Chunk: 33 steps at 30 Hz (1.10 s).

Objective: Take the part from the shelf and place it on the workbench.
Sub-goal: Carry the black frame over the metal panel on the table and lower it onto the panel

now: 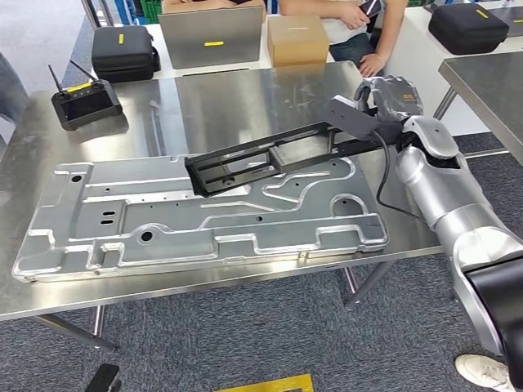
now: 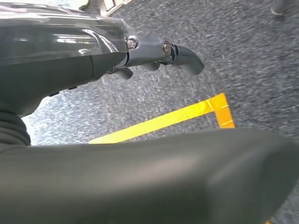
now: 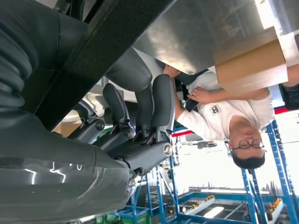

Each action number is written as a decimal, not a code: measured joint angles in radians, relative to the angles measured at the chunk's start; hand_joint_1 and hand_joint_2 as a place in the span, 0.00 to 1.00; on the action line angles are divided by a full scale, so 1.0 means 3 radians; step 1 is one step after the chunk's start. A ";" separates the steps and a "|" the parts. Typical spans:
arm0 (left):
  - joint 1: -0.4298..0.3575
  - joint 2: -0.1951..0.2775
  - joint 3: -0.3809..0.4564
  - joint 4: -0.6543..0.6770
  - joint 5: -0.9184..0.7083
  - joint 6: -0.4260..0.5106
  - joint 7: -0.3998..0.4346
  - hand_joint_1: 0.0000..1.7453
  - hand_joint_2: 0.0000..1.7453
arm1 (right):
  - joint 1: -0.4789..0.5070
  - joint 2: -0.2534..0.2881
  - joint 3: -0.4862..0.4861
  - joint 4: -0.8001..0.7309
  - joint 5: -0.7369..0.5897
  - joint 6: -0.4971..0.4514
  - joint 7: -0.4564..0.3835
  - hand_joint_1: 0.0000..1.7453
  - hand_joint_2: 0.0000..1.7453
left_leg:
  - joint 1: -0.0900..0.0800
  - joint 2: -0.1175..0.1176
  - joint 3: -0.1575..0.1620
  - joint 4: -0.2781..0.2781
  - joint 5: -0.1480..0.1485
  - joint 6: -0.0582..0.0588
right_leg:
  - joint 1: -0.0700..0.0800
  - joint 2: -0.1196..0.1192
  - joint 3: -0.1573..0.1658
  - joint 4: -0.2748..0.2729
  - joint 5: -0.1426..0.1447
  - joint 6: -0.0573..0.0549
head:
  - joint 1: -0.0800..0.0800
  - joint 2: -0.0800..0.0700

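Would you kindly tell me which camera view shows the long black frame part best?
The head view: the black frame part shows along its length, one end over the silver panel, the other held by the right hand. The right wrist view shows just a dark bar of it against the fingers. The left wrist view looks at floor.

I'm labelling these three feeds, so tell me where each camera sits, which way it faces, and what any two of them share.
Head view: high on the body, looking forward and down at the steel workbench; the right arm shows.
Left wrist view: behind the left hand, facing grey carpet and yellow floor tape.
Right wrist view: behind the right hand, turned upside down, towards a seated person.
Shared: head and right wrist views both show the black part and cardboard box.
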State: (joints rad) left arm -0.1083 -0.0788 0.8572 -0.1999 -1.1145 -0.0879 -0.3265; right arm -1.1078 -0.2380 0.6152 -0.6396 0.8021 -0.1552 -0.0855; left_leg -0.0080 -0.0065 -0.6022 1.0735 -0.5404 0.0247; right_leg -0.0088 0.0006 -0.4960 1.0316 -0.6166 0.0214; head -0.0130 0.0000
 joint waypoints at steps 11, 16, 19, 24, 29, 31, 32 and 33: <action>-0.0007 0.0019 0.0000 0.0000 0.0005 0.0037 -0.0053 0.00 0.25 | 0.0054 -0.0010 -0.0087 -0.0037 0.0001 0.0001 -0.0005 0.00 0.00 | 0.0000 0.0000 0.0000 0.0000 0.0000 0.0000 | 0.0000 0.0000 0.0000 0.0000 0.0000 0.0000 | 0.0000 0.0000; -0.0008 0.0024 -0.0005 0.0000 -0.0033 0.0078 -0.0023 0.00 0.00 | 0.0082 -0.0018 -0.0123 -0.0060 0.0006 -0.0003 -0.0012 0.00 0.00 | 0.0000 0.0000 0.0000 0.0000 0.0000 0.0000 | 0.0000 0.0000 0.0000 0.0000 0.0000 0.0000 | 0.0000 0.0000; -0.0007 0.0028 -0.0005 0.0000 -0.0039 0.0096 -0.0011 0.00 0.00 | 0.0097 -0.0027 -0.0140 -0.0072 0.0009 -0.0005 -0.0016 0.00 0.00 | 0.0000 0.0000 0.0000 0.0000 0.0000 0.0000 | 0.0000 0.0000 0.0000 0.0000 0.0000 0.0000 | 0.0000 0.0000; -0.0008 0.0032 -0.0007 0.0000 -0.0045 0.0113 0.0000 0.00 0.00 | 0.0121 -0.0052 -0.0189 -0.0118 0.0005 -0.0007 -0.0018 0.00 0.00 | 0.0000 0.0000 0.0000 0.0000 0.0000 0.0000 | 0.0000 0.0000 0.0000 0.0000 0.0000 0.0000 | 0.0000 0.0000; -0.0012 0.0034 -0.0010 0.0000 -0.0045 0.0113 0.0000 0.00 0.00 | 0.0129 -0.0084 -0.0211 -0.0156 0.0003 -0.0008 -0.0022 0.00 0.00 | 0.0000 0.0000 0.0001 0.0000 0.0000 0.0000 | 0.0000 0.0000 0.0000 0.0000 0.0000 0.0000 | 0.0000 0.0000; -0.0015 0.0034 -0.0011 0.0000 -0.0045 0.0113 0.0000 0.00 0.00 | 0.0136 -0.0095 -0.0221 -0.0168 0.0003 -0.0008 -0.0031 0.00 0.00 | 0.0000 0.0000 0.0001 0.0000 0.0000 0.0000 | 0.0000 0.0000 0.0000 0.0000 0.0000 0.0000 | 0.0000 0.0000; -0.0018 0.0034 -0.0011 0.0000 -0.0045 0.0113 0.0001 0.00 0.00 | 0.0143 -0.0100 -0.0225 -0.0173 0.0004 -0.0008 -0.0037 0.00 0.00 | 0.0000 0.0000 0.0001 0.0000 0.0000 0.0000 | 0.0000 0.0000 0.0000 0.0000 0.0000 0.0000 | 0.0000 0.0000; -0.0020 0.0034 -0.0011 0.0000 -0.0045 0.0113 0.0001 0.00 0.00 | 0.0153 -0.0105 -0.0229 -0.0178 0.0006 -0.0008 -0.0044 0.00 0.00 | 0.0000 0.0000 0.0001 0.0000 0.0000 0.0000 | 0.0000 0.0000 0.0000 0.0000 0.0000 0.0000 | 0.0000 0.0000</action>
State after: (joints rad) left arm -0.1142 -0.0687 0.8537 -0.1999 -1.1280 -0.0542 -0.3263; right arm -1.0619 -0.2695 0.5467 -0.6929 0.8039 -0.1576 -0.0985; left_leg -0.0079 -0.0064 -0.6018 1.0735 -0.5404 0.0247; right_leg -0.0088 0.0007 -0.4959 1.0316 -0.6166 0.0214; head -0.0130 0.0000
